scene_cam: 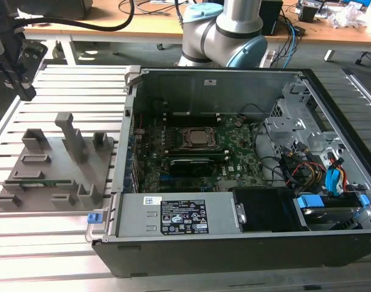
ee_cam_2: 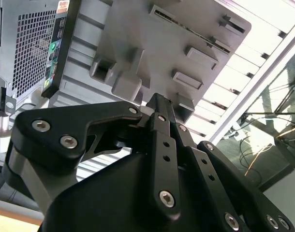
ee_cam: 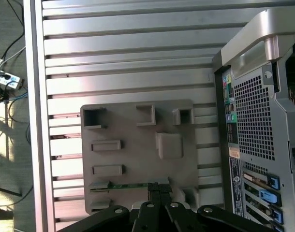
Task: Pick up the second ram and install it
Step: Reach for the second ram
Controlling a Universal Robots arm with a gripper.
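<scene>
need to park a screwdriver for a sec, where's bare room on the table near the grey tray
In the exterior view, bare table slats lie beyond the grey tray, near the claw, and along the tray's near side. Crowded: the tray's blocks and slots, one holding the second ram, the thin gap to the computer case, and the case's packed inside.

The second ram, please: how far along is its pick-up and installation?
Nothing done yet: the second ram lies in the grey tray. In hand: the gripper hangs above the tray, holding nothing. Left: the grasp and seating it on the motherboard.
</scene>
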